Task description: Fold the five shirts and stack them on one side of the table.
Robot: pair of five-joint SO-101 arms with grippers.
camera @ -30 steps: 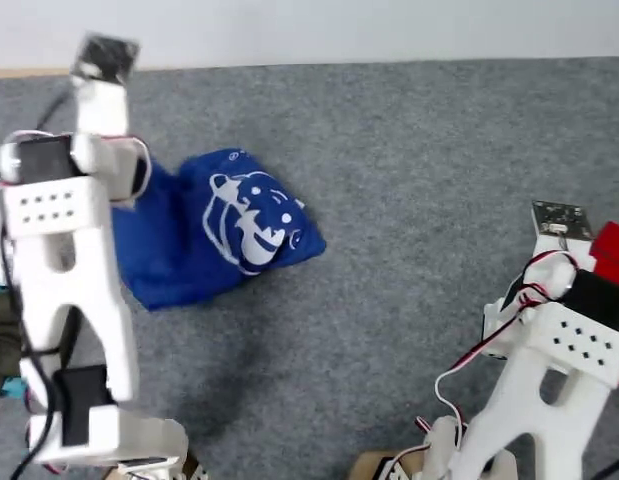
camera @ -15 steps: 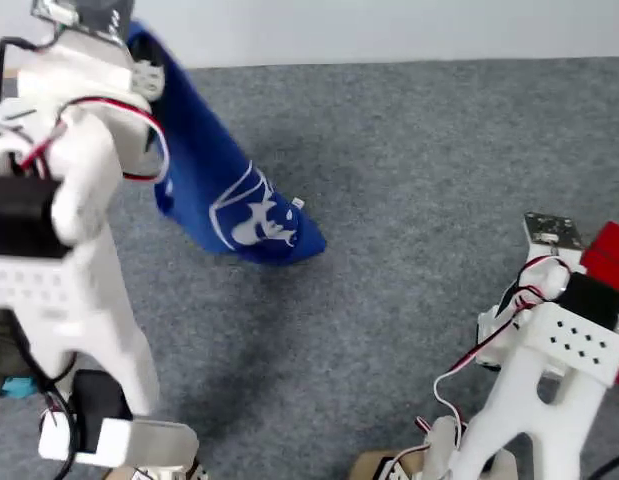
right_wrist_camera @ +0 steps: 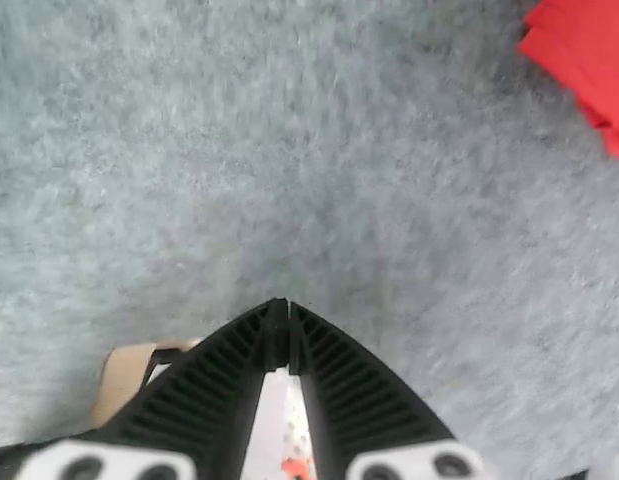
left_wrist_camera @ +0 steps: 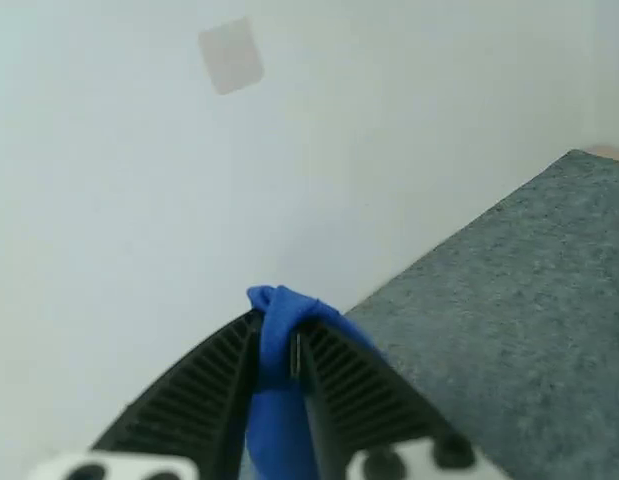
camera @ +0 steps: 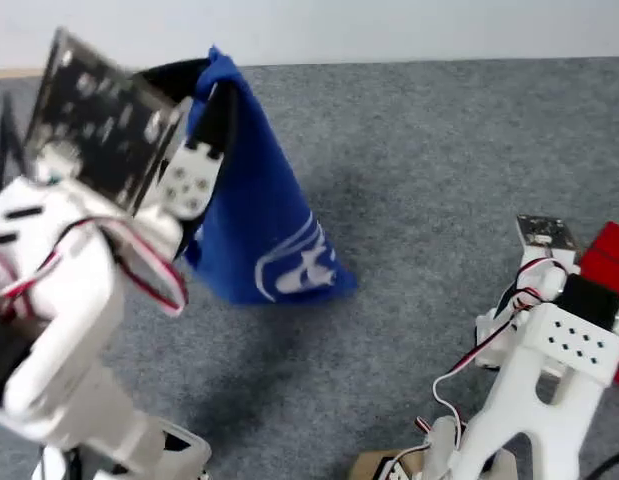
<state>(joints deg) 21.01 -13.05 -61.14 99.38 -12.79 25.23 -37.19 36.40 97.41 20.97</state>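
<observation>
At far left of the table, the left arm stands raised, and its left gripper (camera: 213, 72) is clamped on a pinched tuft of the blue shirt (camera: 261, 225); in the left wrist view the cloth (left_wrist_camera: 277, 400) is squeezed between the ribbed pads. The shirt hangs from that single point as a limp cone with the white print low on it. Its lower edge is at or just above the grey mat (camera: 439, 150); which of the two cannot be told. Judged from the drape, the fabric is light, soft and without stiffness, so one pinch only bunches it. Spreading it flat probably calls for two holds well apart, at shoulder seams or hem corners. Toward the right, the right gripper (right_wrist_camera: 281, 306) points at bare mat, jaws pressed together on nothing. At the right edge lies a red shirt (camera: 611, 250).
</observation>
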